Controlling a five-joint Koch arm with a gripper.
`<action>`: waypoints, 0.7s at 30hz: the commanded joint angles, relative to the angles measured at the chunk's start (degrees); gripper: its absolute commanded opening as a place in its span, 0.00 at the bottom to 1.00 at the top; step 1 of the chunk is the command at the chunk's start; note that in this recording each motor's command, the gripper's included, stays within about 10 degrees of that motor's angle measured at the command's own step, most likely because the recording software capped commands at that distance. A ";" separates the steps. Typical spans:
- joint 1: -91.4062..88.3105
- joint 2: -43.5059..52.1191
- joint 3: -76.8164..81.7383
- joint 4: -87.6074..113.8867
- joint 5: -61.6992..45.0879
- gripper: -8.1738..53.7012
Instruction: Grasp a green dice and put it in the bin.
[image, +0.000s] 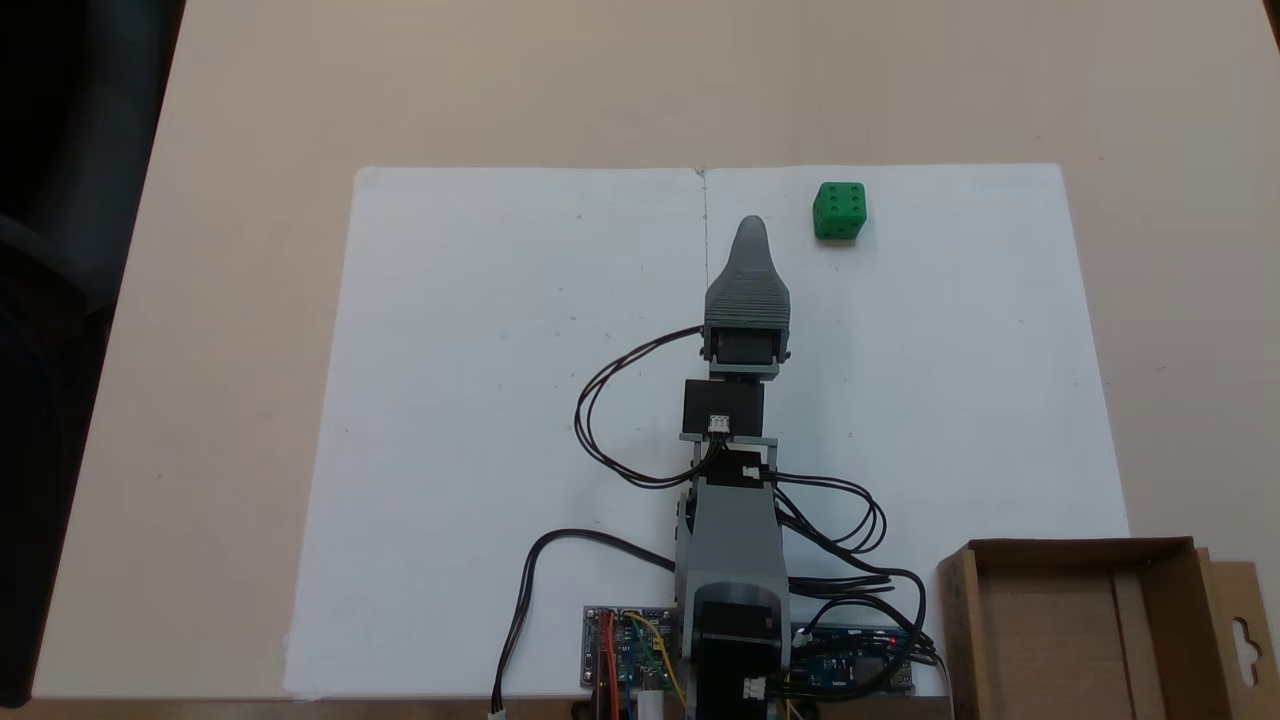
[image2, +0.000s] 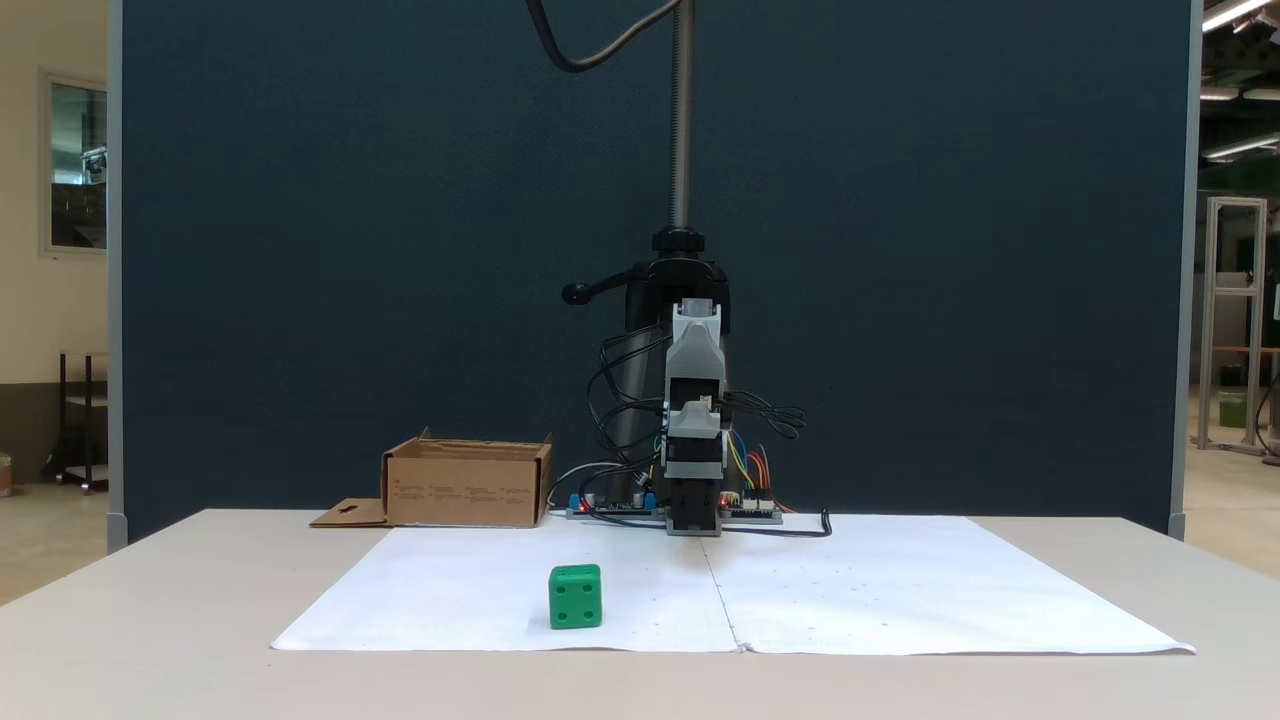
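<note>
Green dice (image: 839, 210) sits on paper (image: 480, 400), apart from fingers (image: 751, 240).

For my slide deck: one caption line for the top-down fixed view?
Koch arm's gripper points up the white paper, green dice to its right, cardboard bin at bottom right.

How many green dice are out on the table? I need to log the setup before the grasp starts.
1. The green dice sits on the white paper sheet, near its far edge, up and right of the gripper in the downward-looking fixed view. The bin looks empty.
</note>
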 joint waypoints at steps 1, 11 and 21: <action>-2.55 6.42 4.22 10.00 -3.34 0.83; -2.64 6.33 4.22 19.25 -3.34 0.83; -2.72 6.42 4.22 19.07 -3.69 0.82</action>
